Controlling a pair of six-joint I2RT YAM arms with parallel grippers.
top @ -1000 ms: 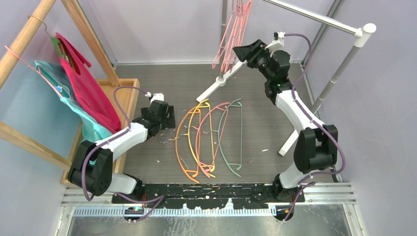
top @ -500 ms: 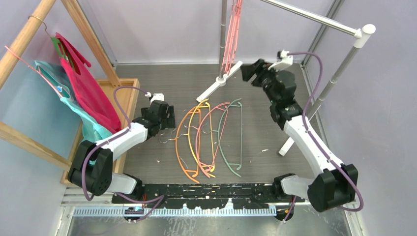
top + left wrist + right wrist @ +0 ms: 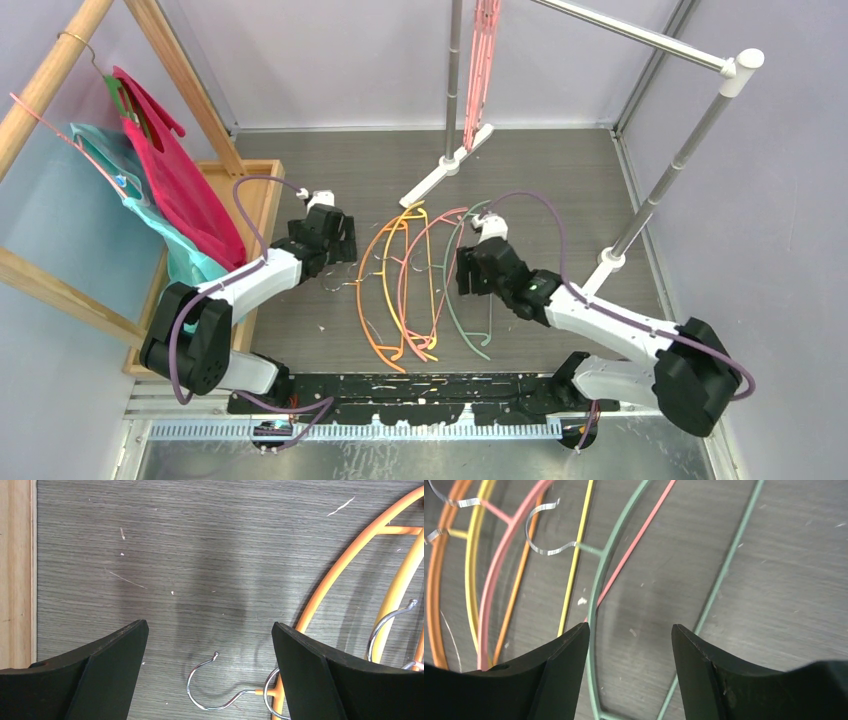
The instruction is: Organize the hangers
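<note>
Several hangers lie side by side on the grey table: an orange one (image 3: pixel 368 290), a yellow one (image 3: pixel 385 275), a pink one (image 3: pixel 402 285) and a pale green one (image 3: pixel 483 330). More pink hangers (image 3: pixel 482 60) hang from the metal rail at the back. My left gripper (image 3: pixel 345 240) is open and empty just left of the orange hanger; its metal hook (image 3: pixel 210 687) lies between the fingers in the left wrist view. My right gripper (image 3: pixel 462 272) is open and empty low over the green hanger (image 3: pixel 596 605).
A wooden rack at the left carries a green hanger draped with red cloth and a pink hanger draped with teal cloth (image 3: pixel 175 185). A wooden tray (image 3: pixel 262 195) sits beside it. The metal rail's stand has a white foot (image 3: pixel 445 165) at the back and a pole (image 3: pixel 660 185) at the right.
My right arm has swung down from the hanging pink hangers at the back rail to just above the green hanger on the table. The left arm has not moved.
</note>
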